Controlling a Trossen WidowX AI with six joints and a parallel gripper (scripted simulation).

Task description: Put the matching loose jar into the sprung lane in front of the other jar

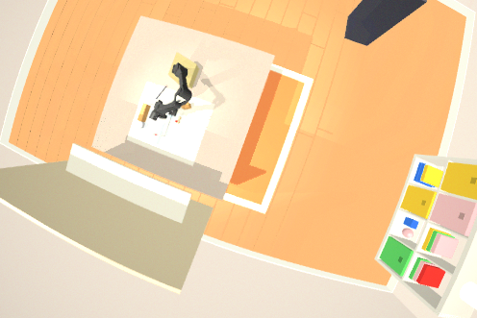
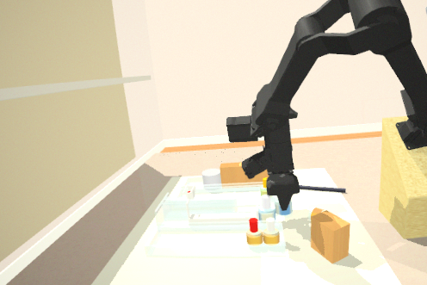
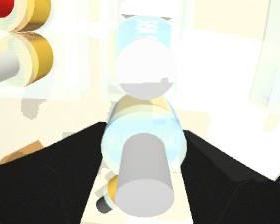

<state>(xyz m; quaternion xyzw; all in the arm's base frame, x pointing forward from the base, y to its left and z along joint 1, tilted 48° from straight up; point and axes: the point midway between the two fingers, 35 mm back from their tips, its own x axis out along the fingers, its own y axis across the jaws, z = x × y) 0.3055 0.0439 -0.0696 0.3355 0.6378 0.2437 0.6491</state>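
My gripper (image 2: 284,205) (image 3: 143,133) is shut on a light-blue jar (image 3: 141,117) with a grey-white cap, held upright at the front end of the clear lanes. In the exterior view the fingers hide part of this jar. The matching blue jar (image 2: 266,213) (image 3: 145,30), white-capped, stands in the sprung lane (image 2: 224,219), just beyond the held one in the wrist view. The two jars overlap there; whether they touch I cannot tell. The held jar's base and the low front stop are hidden or too faint to make out.
An amber jar with a red cap (image 2: 254,237) and one with a white cap (image 2: 271,237) (image 3: 40,57) stand in the neighbouring lane. A yellow-capped jar (image 2: 264,183) is on the far side. A wooden block (image 2: 329,235), a dark rod (image 2: 323,188) and a white cylinder (image 2: 211,179) are nearby.
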